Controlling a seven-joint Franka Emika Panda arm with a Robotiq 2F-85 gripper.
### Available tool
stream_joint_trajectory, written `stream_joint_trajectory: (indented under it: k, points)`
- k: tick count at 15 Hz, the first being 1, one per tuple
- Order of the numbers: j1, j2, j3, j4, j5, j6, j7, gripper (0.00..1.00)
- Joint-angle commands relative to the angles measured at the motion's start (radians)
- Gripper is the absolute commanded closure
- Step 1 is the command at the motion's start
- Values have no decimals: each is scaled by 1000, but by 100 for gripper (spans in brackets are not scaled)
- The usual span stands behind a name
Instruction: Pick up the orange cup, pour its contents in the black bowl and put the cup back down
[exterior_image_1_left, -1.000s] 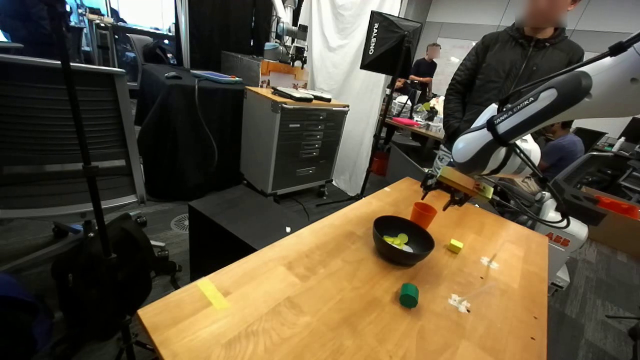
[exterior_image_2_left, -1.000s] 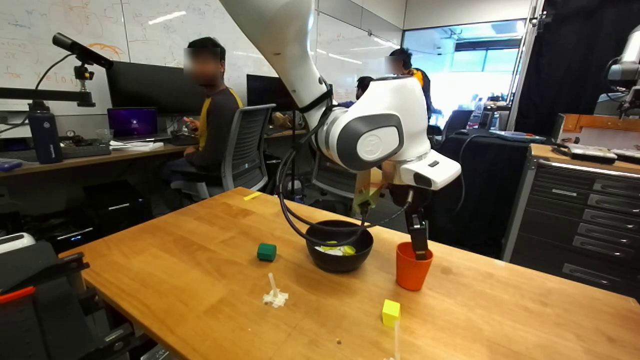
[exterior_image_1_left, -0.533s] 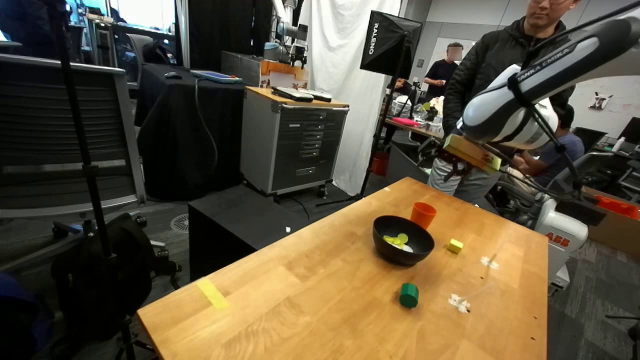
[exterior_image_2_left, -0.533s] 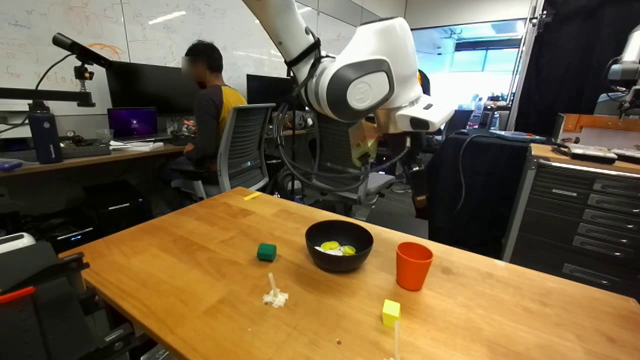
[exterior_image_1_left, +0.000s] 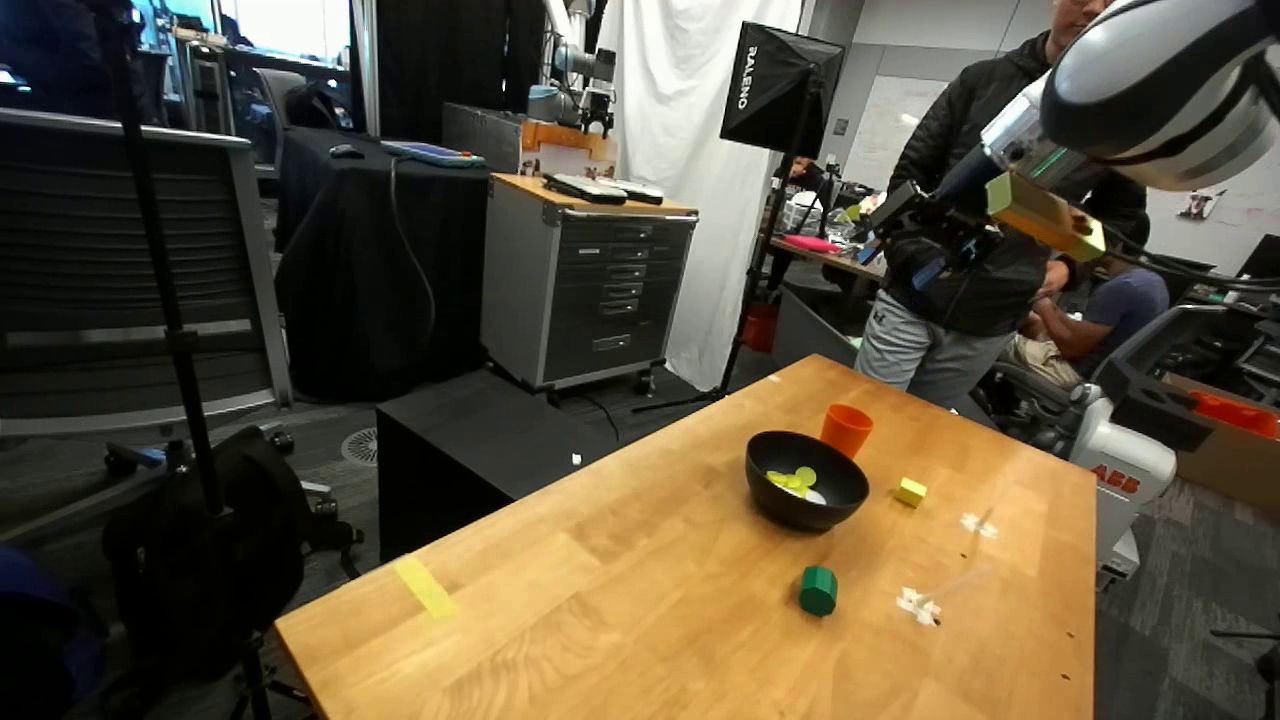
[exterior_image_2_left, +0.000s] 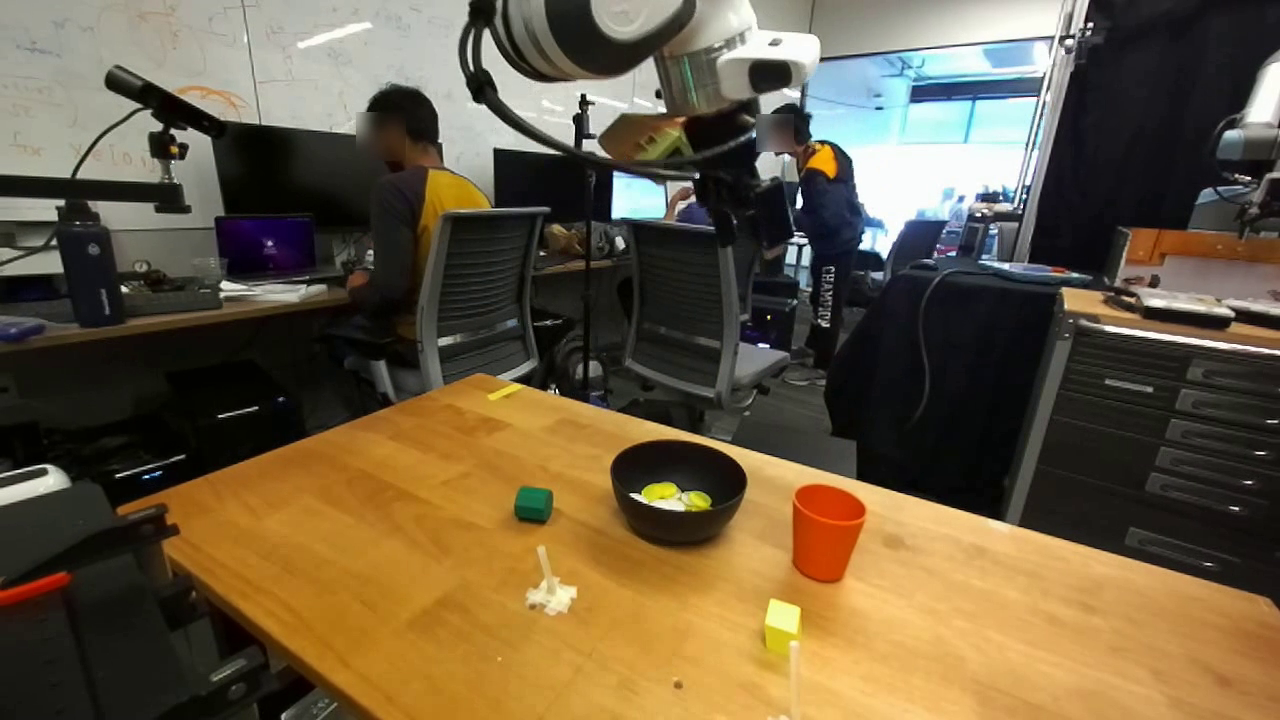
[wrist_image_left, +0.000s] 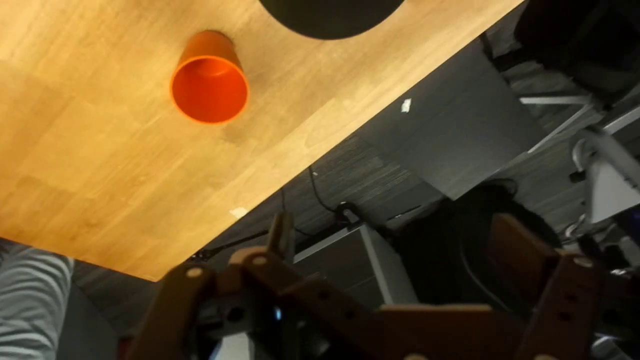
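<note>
Black two-fingered claw (wrist_image_left: 395, 232), mounted on a white robot arm (exterior_image_1_left: 1140, 60), hangs well above the level of a honey-coloured wooden table (exterior_image_2_left: 370, 520), its fingers (wrist_image_left: 522, 255) spread wide apart and gripping nothing. Lower than the claw and well apart from it, a small, slightly tapered orange-red plastic cup (exterior_image_2_left: 828, 545) stands upright on the wood; the wrist view looks from the claw into the cup's mouth, its visible inside plain orange-red. A round, smooth-sided black bowl (exterior_image_2_left: 668, 528) also sits below the claw's level, near the cup but not touching it, with flat yellow-green and white pieces (exterior_image_2_left: 662, 491) lying inside it in both exterior views. The wrist view shows only part of the bowl, farther from the claw's fingers than the cup. A small yellow cube (exterior_image_2_left: 782, 626) rests near the cup, likewise lower than the claw, while a dark green faceted block (exterior_image_1_left: 818, 591), also beneath the claw's height, lies on the side of the bowl away from the cup. Behind the claw in an exterior view, a person in a black jacket and grey trousers (exterior_image_1_left: 1000, 295) stands past the table's end.
</note>
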Motion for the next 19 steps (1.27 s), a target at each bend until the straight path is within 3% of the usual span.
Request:
stream_joint_trajectory:
  k: [1, 5, 10, 11, 12, 19]
  points:
    - [2, -207, 60, -183, 2, -50, -149, 0]
    - [27, -324, 84, -276, 24, -124, -326, 0]
    - [65, -418, 57, -332, 34, -210, -478, 0]
    - [65, -428, 52, -316, 42, -266, -440, 0]
    - [64, -368, 58, -300, 6, -204, -409, 0]
    - [65, -400, 52, -303, 15, -252, -410, 0]
